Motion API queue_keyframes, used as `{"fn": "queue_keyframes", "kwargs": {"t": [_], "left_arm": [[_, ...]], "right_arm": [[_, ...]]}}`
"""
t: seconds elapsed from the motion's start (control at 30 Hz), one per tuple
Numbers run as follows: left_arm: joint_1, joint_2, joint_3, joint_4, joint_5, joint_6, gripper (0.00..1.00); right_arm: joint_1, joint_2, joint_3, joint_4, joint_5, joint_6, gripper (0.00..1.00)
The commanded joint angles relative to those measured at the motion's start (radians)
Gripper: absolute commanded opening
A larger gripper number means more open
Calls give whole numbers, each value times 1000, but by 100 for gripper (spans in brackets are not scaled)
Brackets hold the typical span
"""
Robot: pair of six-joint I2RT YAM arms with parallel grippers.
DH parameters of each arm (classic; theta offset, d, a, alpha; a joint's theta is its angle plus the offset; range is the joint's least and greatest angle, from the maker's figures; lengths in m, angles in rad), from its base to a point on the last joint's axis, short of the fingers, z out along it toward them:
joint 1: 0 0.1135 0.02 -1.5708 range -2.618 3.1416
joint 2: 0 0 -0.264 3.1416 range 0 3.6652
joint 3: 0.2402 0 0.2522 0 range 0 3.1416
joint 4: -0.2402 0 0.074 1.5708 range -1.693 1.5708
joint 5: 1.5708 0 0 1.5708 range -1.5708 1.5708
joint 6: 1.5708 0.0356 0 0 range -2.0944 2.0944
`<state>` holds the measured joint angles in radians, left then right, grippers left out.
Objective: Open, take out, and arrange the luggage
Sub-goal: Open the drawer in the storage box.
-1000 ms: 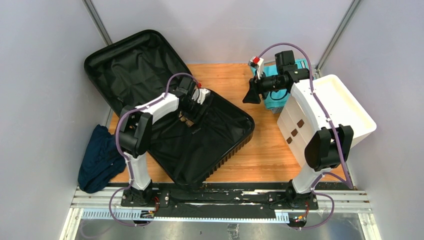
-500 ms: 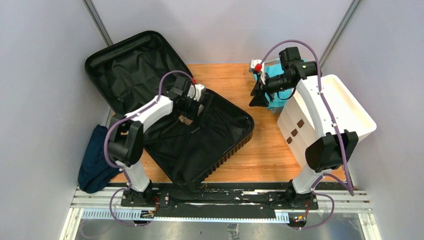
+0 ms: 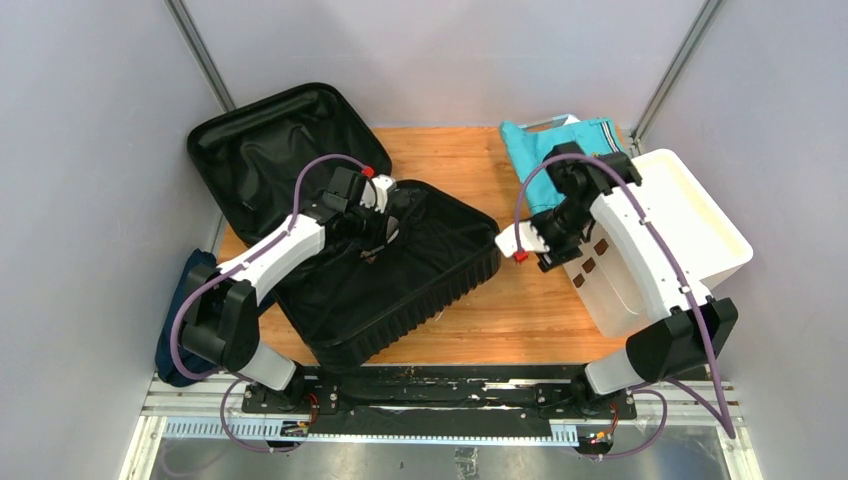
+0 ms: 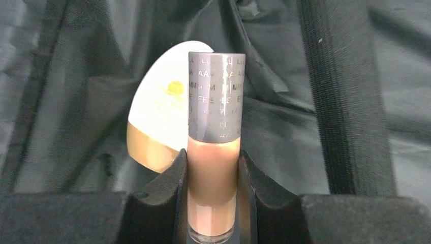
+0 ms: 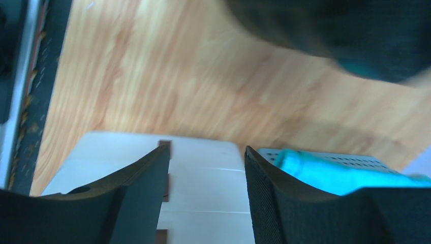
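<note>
Luggage (image 3: 400,280) seen from above: open on the left half of the wooden table (image 3: 520,310), lined base half flat and facing up, lid raised toward the far-left corner. Long axis on a diagonal, near-left to far-right; ribbed side wall turned toward the near right. Left gripper (image 3: 385,228) down inside the base half, its arm crossing the near-left part and hiding some lining. Dark blue cloth (image 3: 190,320) bunched off the table's left edge, beside that arm. White drawer unit (image 3: 650,230) along the right edge, teal cloth (image 3: 545,155) at the far side just beside it. Right gripper (image 3: 553,258) close against the drawer unit's front, apart from the luggage. From the left wrist: fingers (image 4: 175,178) pinching a bottle (image 4: 216,96) of tan liquid with a grey lettered cap, upright between them. Behind it a white-and-tan oval container (image 4: 157,117) on the black lining, contact unclear; a black strap (image 4: 345,101) running past on the right. From the right wrist: fingers spread, nothing between; drawer fronts below the gap, bare wood beyond, teal cloth and a strip of perforated basket (image 5: 350,159) wall at right. Blurred dark shape at top right, not identifiable.
</note>
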<state>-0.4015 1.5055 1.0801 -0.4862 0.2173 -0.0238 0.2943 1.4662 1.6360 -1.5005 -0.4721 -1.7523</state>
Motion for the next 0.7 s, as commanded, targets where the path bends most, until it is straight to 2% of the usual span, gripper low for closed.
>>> {"fn": "queue_keyframes", "kwargs": {"t": [0.0, 0.23, 0.5, 0.67], "left_arm": [[4, -51, -15, 57, 10, -23, 0], [4, -57, -38, 72, 24, -15, 0], [6, -61, -57, 82, 27, -7, 0], [7, -60, -62, 80, 28, -4, 0]], "right_arm": [[69, -29, -132, -104, 346, -85, 59], [89, 23, -219, -78, 611, -23, 53], [87, -13, -415, 86, 727, -82, 53], [78, -12, -461, 137, 771, -106, 52]]}}
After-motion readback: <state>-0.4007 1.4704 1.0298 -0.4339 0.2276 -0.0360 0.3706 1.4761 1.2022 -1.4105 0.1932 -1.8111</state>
